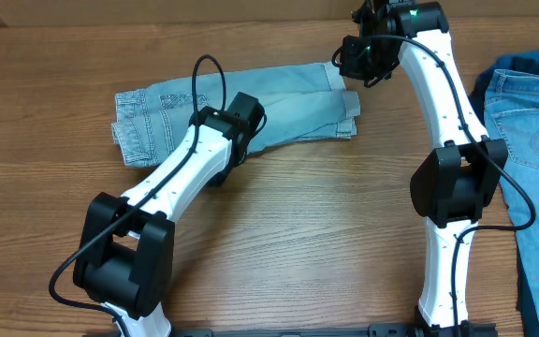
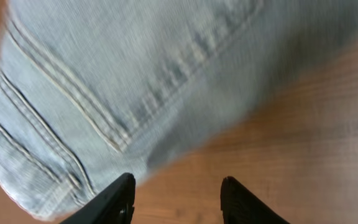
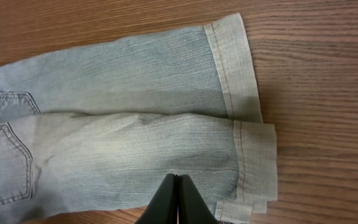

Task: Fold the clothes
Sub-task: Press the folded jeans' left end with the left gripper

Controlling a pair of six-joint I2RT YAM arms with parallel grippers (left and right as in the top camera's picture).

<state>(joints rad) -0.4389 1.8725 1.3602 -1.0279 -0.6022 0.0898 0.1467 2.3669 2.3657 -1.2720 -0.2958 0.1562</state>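
Pale blue denim shorts (image 1: 279,110) lie folded lengthwise on the wooden table, waistband at the left, cuffed hems (image 1: 346,105) at the right. My left gripper (image 1: 249,120) hovers over the shorts' near edge; its wrist view shows the open, empty fingers (image 2: 178,193) above bare wood beside the denim (image 2: 135,81). My right gripper (image 1: 361,64) is raised above the cuffed end. In its wrist view the fingers (image 3: 179,190) are pressed shut with nothing between them, above the shorts' legs (image 3: 135,124) and cuffs (image 3: 253,155).
A pile of light-blue jeans (image 1: 536,131) and a darker blue garment (image 1: 531,61) lies at the right table edge. Both arms' white links cross the table's left and right. A black rail runs along the front edge.
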